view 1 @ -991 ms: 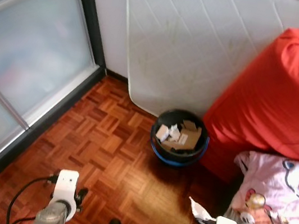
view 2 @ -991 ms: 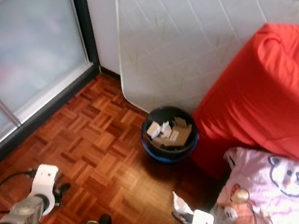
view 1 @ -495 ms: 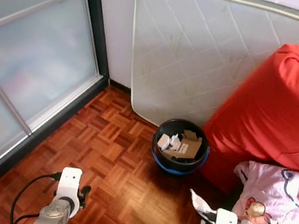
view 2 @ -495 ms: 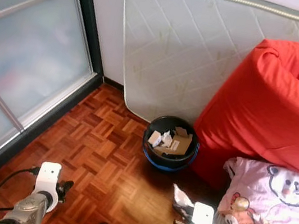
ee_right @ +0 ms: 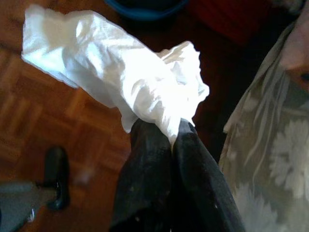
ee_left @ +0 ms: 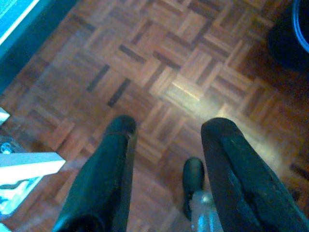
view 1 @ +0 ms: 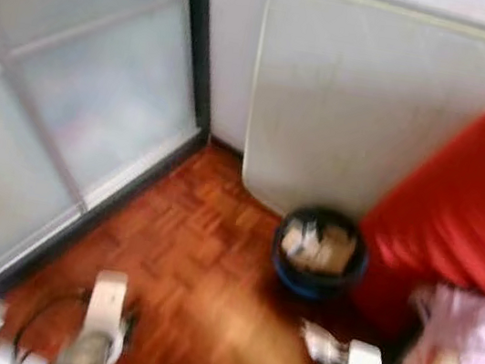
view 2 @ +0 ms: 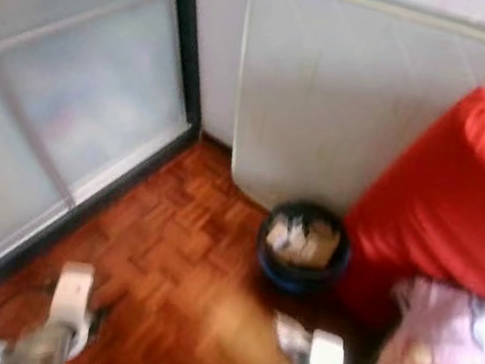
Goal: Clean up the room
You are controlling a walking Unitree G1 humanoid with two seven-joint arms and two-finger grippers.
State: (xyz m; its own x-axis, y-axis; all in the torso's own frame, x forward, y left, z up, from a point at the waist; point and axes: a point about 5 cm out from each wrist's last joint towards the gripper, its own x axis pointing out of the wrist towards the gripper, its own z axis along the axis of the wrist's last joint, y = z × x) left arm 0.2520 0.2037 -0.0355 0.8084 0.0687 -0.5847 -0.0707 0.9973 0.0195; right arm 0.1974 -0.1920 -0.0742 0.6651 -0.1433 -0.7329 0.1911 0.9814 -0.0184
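A crumpled white tissue [ee_right: 120, 77] is pinched between the black fingers of my right gripper [ee_right: 166, 133], which is shut on it low at the right of the blurred eye views [view 1: 327, 348]. Ahead on the parquet stands a black and blue waste bin [view 1: 319, 250] holding cardboard and paper scraps, beside a red beanbag [view 1: 460, 207]. My left gripper [ee_left: 166, 128] hangs open over bare parquet, nothing between its fingers.
A white mattress [view 1: 375, 101] leans against the wall behind the bin. Frosted sliding doors [view 1: 63, 89] with a dark frame run along the left. Pink printed bedding [view 1: 464, 356] lies at the right, next to the right arm.
The camera has swung and the eye views are now blurred; the bin and mattress sit further right in the picture. The right gripper still holds the tissue.
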